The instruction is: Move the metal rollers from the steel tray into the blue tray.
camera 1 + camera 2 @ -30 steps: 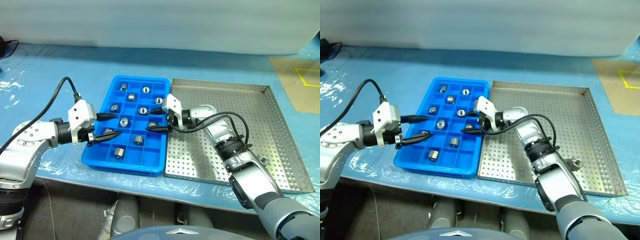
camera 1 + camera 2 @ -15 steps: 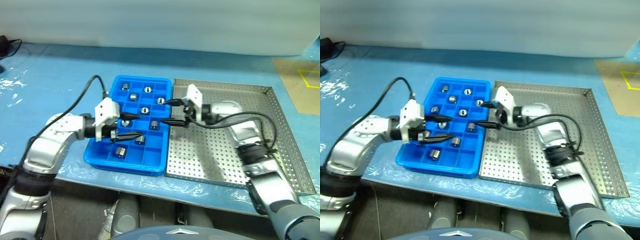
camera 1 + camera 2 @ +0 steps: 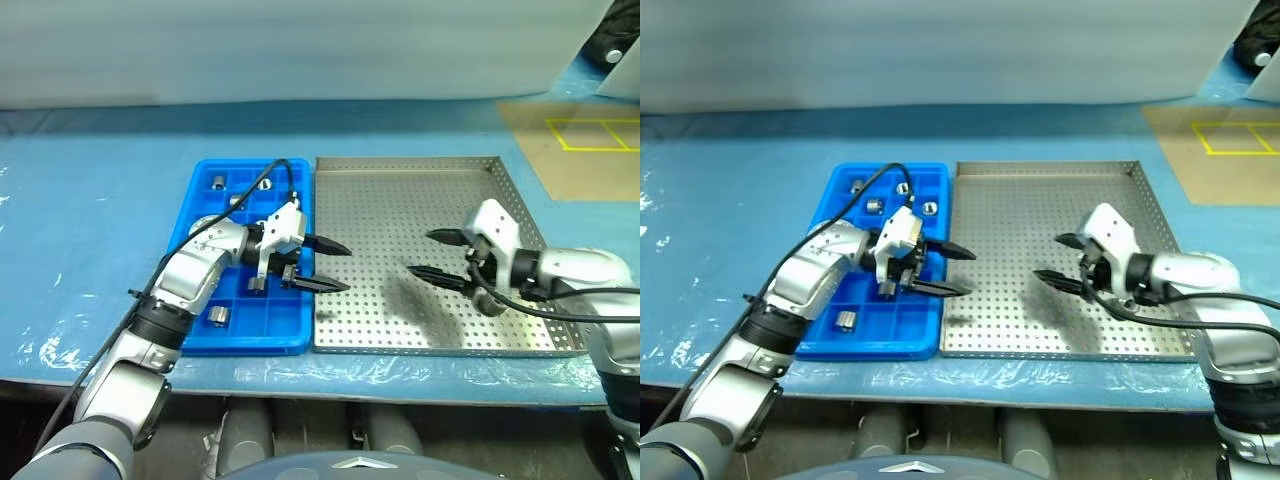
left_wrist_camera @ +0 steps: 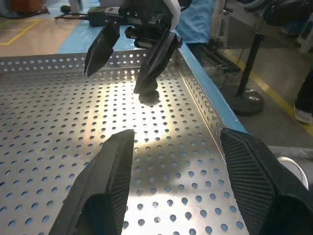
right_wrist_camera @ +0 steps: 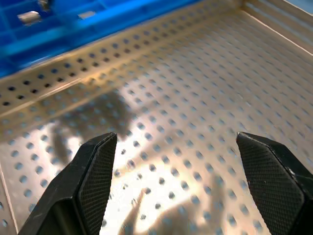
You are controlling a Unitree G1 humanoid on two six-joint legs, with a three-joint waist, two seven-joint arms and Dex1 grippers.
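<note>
The steel tray [image 3: 400, 205] lies in the middle of the head view, its perforated floor bare but for one roller, with the blue tray [image 3: 200, 335] touching its left rim. A few rollers sit in separate blue compartments: one near the lower left corner [image 3: 219, 317], one at the upper left [image 3: 217, 182], and one [image 3: 927, 208] in the top rows on the right side; others are partly hidden by the left arm. One more roller [image 4: 145, 89] lies on the steel floor under the right gripper, near the right wall of the tray.

The left gripper [image 3: 325, 266] reaches from the blue tray across the shared rim, its black fingers apart and empty, tips over the left edge of the steel floor. The right gripper [image 3: 435, 254] hovers over the centre-right of the steel tray, pointing left toward the other, its fingers spread wide with nothing between them. The two grippers are well apart.

At the upper right, yellow lines mark a brown floor patch [image 3: 580, 150]. No writing or label can be read anywhere
</note>
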